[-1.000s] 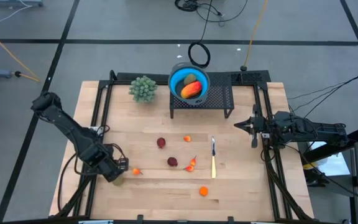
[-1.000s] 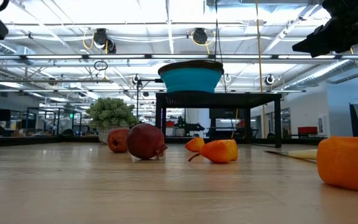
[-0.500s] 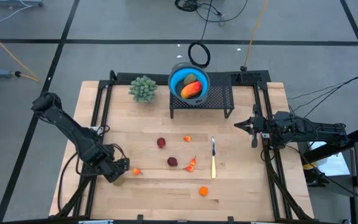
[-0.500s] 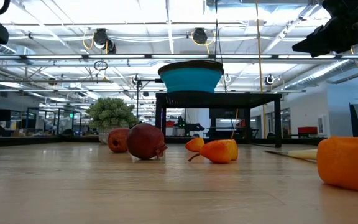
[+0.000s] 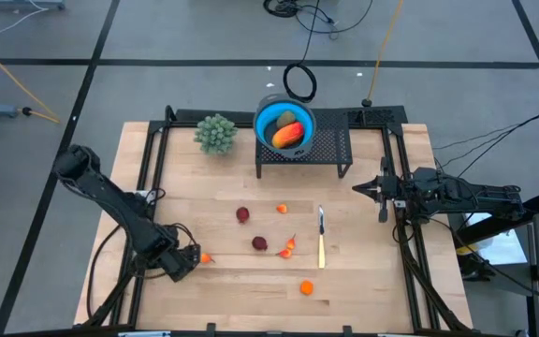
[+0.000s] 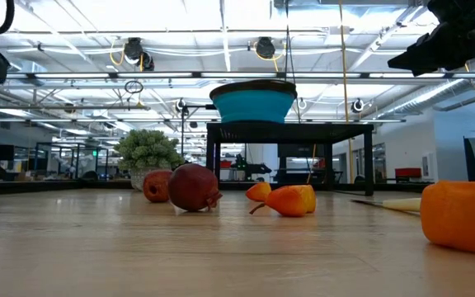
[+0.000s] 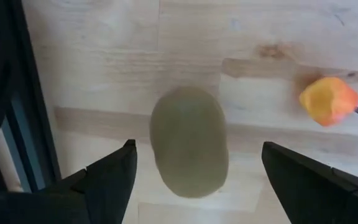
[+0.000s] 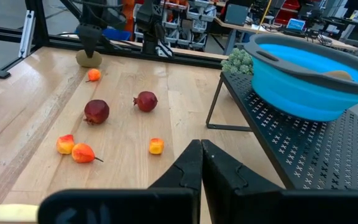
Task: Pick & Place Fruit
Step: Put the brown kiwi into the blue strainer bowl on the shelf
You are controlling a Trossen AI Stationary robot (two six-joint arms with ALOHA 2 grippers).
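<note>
Down near the counter's point(image 5: 363, 281) front left corner, the left gripper point(image 7: 194, 180) hangs low over a brownish-green oval fruit point(image 7: 189, 142) that lies on the wood beside the dark frame rail. Its fingers point(image 7: 114, 177) stand wide apart, one on each side of the oval and clear of it, holding nothing. Just beside it, toward the middle of the counter, sits a tiny orange fruit point(image 5: 205, 257) with a short stem.

Nearer the counter's center lie two dark red round fruits point(image 5: 242, 214), one behind the other, with a small orange piece point(image 5: 282, 209) close by and an orange-red pair point(image 5: 288, 247) next to the front red one. Another orange fruit point(image 5: 307, 288) rests toward the front edge. A thin knife point(image 5: 321, 239) lies flat, pointing from front to back, right of the center.

At the back edge a black mesh stand point(image 5: 330, 148) carries a blue bowl point(image 5: 262, 120), and in it sit an orange-red mango-like fruit point(image 5: 288, 136) and a brownish-green one point(image 5: 286, 119). A pale green bushy plant point(image 5: 215, 133) stands to the left of the stand.

The right gripper point(image 8: 201, 163) waits at the counter's right edge, raised off the wood, its fingers pressed together and empty.
</note>
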